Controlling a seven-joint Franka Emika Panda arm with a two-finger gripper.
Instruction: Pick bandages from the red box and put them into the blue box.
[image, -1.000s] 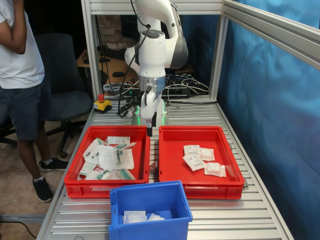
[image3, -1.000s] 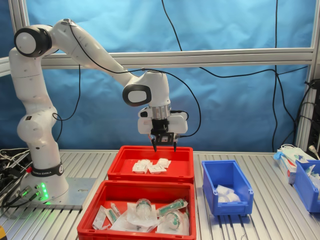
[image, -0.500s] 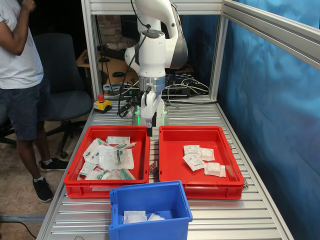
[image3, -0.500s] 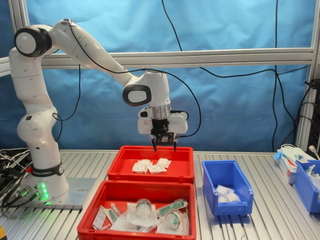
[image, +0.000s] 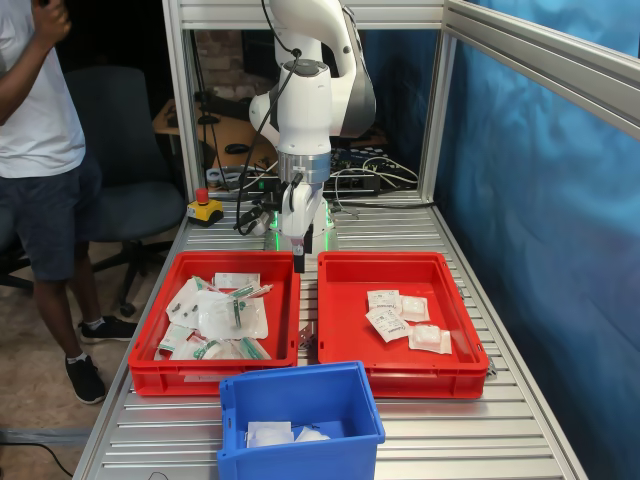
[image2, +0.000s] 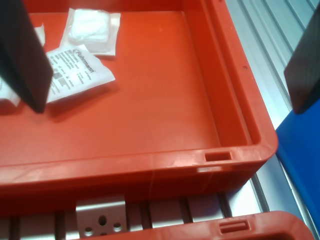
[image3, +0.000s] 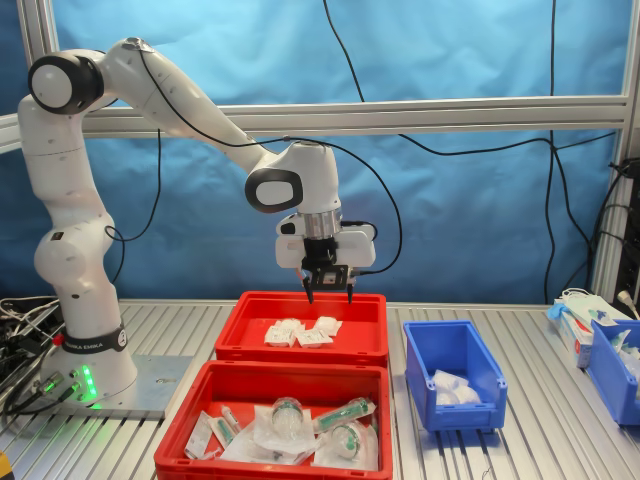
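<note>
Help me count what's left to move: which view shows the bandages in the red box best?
The first exterior view: the bandages lie spread and unobstructed. The second exterior view shows them small and bunched; the wrist view catches only some.

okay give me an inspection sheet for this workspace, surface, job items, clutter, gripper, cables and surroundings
Surface: ribbed aluminium table, bare between the boxes.
Job's things: red box holds a few white bandages; blue box already holds some white pouches.
Clutter: second red tray heaped with green-marked packets; another blue bin at the second exterior view's right.
Grippers: gripper open, empty, above the red box's edge, not touching anything.
Cables: black cables hang along the blue backdrop; more lie behind the arm's base.
Surroundings: person standing beside an office chair; red stop button.
</note>
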